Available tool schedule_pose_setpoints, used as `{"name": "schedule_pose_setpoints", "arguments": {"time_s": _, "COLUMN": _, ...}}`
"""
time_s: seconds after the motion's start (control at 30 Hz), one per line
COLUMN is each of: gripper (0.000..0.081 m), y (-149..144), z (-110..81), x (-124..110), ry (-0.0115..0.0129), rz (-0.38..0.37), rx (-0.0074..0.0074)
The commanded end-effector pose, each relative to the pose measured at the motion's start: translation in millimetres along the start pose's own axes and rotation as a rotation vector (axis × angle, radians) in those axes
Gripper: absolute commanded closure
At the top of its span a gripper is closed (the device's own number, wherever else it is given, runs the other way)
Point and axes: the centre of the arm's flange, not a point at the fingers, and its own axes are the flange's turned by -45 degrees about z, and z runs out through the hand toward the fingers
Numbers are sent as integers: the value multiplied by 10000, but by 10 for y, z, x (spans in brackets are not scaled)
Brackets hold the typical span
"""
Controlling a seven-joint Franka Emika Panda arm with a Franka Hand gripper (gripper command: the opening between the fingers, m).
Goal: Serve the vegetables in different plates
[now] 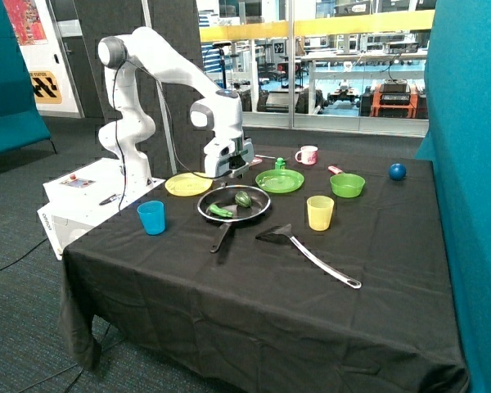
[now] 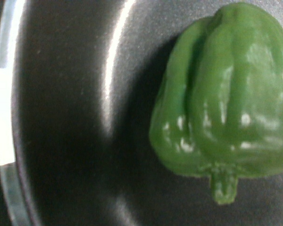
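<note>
The claw [image 1: 231,173], its grip state impossible to tell, hung just above the pan [image 1: 262,208], seemingly to pick the pepper [image 2: 224,99] lying inside beside the long vegetable [image 1: 220,211].

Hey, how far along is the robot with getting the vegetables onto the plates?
Nothing looks served yet: the pepper and the long green vegetable both lie in the frying pan. The yellow plate and green plate hold no vegetable. In hand: the hand hovers just above the pan, over the pepper. Both servings remain.
</note>
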Motion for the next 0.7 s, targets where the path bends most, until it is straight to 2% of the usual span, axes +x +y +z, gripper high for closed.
{"name": "schedule_pose_setpoints", "arguments": {"time_s": 0.0, "gripper": 153, "y": 53, "z": 120, "x": 97, "ry": -31, "rz": 171, "rx": 1}}
{"name": "schedule_pose_setpoints", "arguments": {"time_s": 0.37, "gripper": 140, "y": 122, "z": 137, "x": 172, "ry": -31, "rz": 159, "rx": 1}}
{"name": "schedule_pose_setpoints", "arguments": {"time_s": 0.67, "gripper": 145, "y": 54, "z": 203, "x": 180, "ry": -31, "rz": 21, "rx": 1}}
